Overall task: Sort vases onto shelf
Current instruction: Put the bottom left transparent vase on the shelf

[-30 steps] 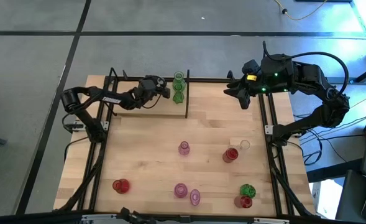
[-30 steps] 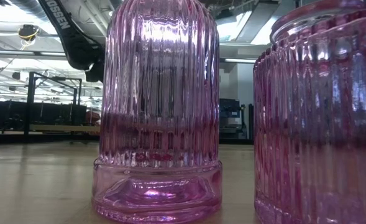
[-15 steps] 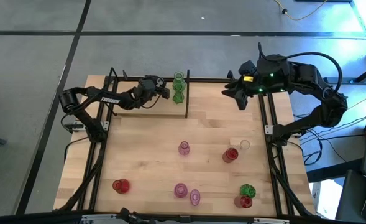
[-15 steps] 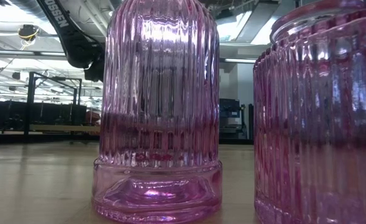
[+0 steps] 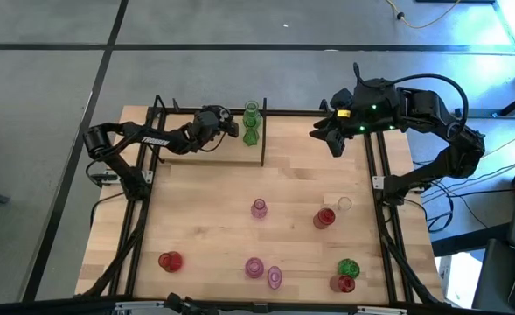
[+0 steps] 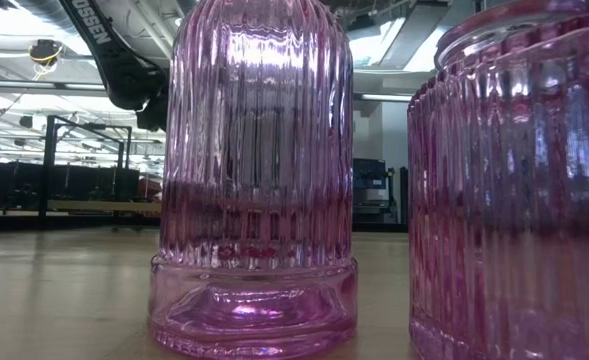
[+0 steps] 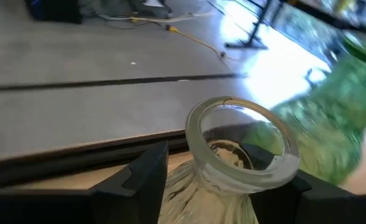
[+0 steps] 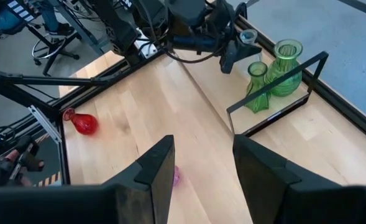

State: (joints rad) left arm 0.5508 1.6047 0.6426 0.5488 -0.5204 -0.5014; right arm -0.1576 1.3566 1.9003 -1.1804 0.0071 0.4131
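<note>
My left gripper (image 5: 233,128) reaches over the shelf (image 5: 206,147) at the table's far left and is shut on a clear vase (image 7: 242,146), right beside two green vases (image 5: 252,110) (image 5: 251,136) standing at the shelf's right end. In the right wrist view the same clear vase (image 8: 248,38) shows at the left gripper's tip, with the green vases (image 8: 257,87) (image 8: 286,73) next to it. My right gripper (image 5: 320,133) hangs open above the table's far right part and touches nothing. Several pink, red, green and clear vases stand on the tabletop. My left gripper holds the clear vase by its ribbed neck (image 7: 189,186), just under the round rim, pinched between the two fingers (image 7: 139,180). The fingers come roughly level from the table's left. The vase is upright; whether its base rests on the shelf board is hidden.
On the tabletop stand a pink vase (image 5: 259,207), a red one (image 5: 324,217), a clear one (image 5: 344,204), a red one near left (image 5: 170,261), two pink ones (image 5: 254,267) (image 5: 274,277), and a green (image 5: 348,268) and red (image 5: 342,283) pair. Two pink vases (image 6: 254,180) (image 6: 514,190) fill the low view.
My right gripper has moved a little toward the table's left, still open. The left gripper and the clear vase have stayed in place by the green vases.
</note>
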